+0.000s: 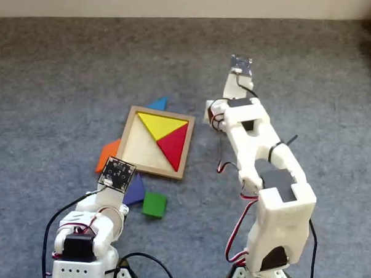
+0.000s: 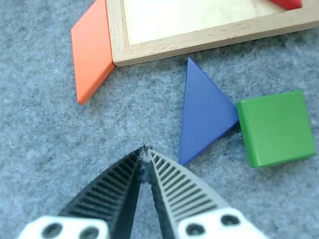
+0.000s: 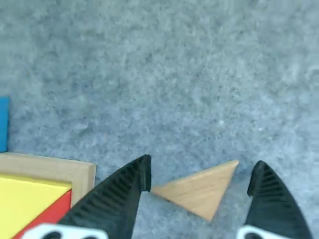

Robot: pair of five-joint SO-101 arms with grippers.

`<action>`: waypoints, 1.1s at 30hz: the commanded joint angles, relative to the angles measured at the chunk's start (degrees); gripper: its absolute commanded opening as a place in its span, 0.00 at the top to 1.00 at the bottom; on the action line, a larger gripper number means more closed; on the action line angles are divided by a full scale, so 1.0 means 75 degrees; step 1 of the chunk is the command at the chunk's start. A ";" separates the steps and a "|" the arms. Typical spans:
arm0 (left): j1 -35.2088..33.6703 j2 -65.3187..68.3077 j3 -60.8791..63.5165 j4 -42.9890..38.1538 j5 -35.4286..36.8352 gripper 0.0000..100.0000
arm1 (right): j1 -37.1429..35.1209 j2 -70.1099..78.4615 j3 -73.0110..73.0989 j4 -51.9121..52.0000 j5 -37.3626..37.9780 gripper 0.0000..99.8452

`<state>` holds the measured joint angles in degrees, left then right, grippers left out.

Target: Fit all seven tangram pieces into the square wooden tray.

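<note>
Square wooden tray [image 1: 150, 170] sits mid-table on grey carpet [image 1: 59, 77].

Two of the seven pieces are seated. The yellow triangle [image 1: 160, 123] is in the far part, the red triangle [image 1: 174, 147] along the right side, and their edges meet. The tray's left and near parts are bare wood.

Five pieces lie outside:
- Light blue piece [image 1: 159, 104], just beside the far rim.
- Orange parallelogram [image 2: 90, 50], against the left rim.
- Dark blue triangle [image 2: 204, 112] and green square [image 2: 276, 128], on the near side and touching each other.
- Wood-coloured triangle [image 3: 199, 191], on the carpet off the right rim.

Right gripper [image 3: 202, 169] is spread, jaws either side of the wood-coloured triangle, not closed on it. Left gripper [image 2: 145, 152] is pressed together and empty, over carpet beside the dark blue triangle.

Judgement: under a third done.
</note>
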<state>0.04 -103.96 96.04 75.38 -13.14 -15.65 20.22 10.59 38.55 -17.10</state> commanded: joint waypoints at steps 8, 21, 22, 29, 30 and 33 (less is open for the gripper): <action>-0.0029 -0.0041 0.0147 0.0035 0.0047 0.99 | -0.0006 0.0041 -0.0768 0.0756 -0.0457 0.78; -0.0029 -0.0041 0.0147 0.0035 0.0047 0.99 | -0.0041 0.0381 -0.1061 0.1319 -0.0469 0.81; -0.0029 -0.0041 0.0147 0.0035 0.0047 0.99 | -0.0088 0.0451 -0.1108 0.1330 -0.0445 0.81; -0.0029 -0.0041 0.0147 0.0035 0.0047 0.99 | -0.0264 0.1307 -0.2702 0.3136 -0.0469 0.81; -0.0029 -0.0041 0.0147 0.0035 0.0047 0.99 | -0.0264 0.1483 -0.2960 0.3358 -0.0481 0.81; -0.0029 -0.0041 0.0147 0.0035 0.0047 0.99 | -0.0275 0.1975 -0.3733 0.4026 -0.0481 0.81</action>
<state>0.04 -103.96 96.04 75.38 -13.14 -15.74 33.32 -11.74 63.43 -20.00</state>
